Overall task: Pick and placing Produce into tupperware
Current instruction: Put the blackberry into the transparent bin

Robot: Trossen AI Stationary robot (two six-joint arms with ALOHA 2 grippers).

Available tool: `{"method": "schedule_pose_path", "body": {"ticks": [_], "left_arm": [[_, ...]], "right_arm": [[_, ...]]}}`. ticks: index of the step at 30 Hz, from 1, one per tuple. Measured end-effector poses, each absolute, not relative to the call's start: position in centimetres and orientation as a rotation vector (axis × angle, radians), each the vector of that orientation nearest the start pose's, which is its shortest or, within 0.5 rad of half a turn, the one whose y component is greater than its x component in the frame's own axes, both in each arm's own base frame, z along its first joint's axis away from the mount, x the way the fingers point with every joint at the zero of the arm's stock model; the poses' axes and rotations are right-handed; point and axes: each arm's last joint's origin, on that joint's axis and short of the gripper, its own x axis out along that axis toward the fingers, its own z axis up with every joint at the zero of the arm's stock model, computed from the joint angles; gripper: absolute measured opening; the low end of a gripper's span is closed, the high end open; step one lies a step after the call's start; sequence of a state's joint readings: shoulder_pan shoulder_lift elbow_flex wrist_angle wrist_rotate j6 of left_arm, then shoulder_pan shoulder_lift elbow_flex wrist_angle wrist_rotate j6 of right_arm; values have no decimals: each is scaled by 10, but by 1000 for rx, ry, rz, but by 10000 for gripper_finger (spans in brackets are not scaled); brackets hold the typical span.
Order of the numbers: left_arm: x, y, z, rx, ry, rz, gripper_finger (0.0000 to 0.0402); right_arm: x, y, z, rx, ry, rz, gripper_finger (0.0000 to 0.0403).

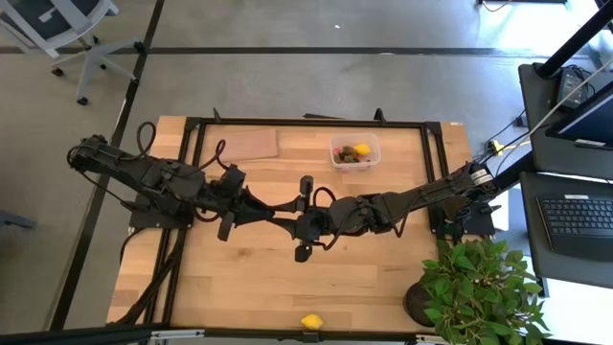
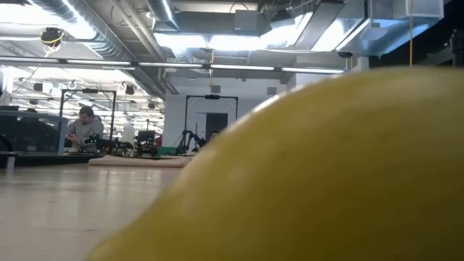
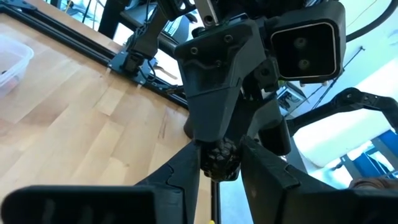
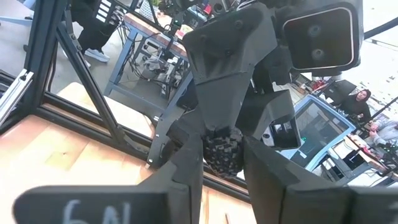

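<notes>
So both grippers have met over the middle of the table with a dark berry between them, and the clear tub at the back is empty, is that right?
Not quite: the tub is not empty. The high view shows a yellow piece and some darker pieces in it. The rest holds: the left gripper and right gripper meet over mid-table, and both wrist views show a dark berry between them.

Overhead, lemon-blocked table-level, and two facing wrist views sharing one berry [image 3: 219, 158].

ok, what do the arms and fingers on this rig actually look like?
Left arm and right arm: black, jointed, loose black cables looping off them. Each wrist carries a wedge-shaped black housing and a boxy twin-lens camera. Fingers are dark, flat, tapered. White scrawl like 6N on the right arm's front bar.
</notes>
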State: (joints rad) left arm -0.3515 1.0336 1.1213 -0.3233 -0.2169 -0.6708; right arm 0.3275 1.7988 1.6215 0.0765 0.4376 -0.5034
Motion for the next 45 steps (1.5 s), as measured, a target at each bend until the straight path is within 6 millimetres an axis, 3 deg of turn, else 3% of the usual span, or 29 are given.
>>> {"method": "schedule_pose_path", "body": {"ticks": [17,26,30,35,45], "left_arm": [[205,-69,388,-592,276,-47,132],[202,-67,379,-564,365,-10,133],[200,-67,376,-563,397,-2,131],[197,-65,371,-578,456,27,136],[190,-67,361,-568,572,64,140]], "right_arm": [[407,125,367,-531,119,-89,88],[406,123,362,-547,174,-152,89],[406,115,359,-530,228,-272,90],[405,84,356,-451,334,-390,91],[369,-43,322,47,835,-587,92]]}}
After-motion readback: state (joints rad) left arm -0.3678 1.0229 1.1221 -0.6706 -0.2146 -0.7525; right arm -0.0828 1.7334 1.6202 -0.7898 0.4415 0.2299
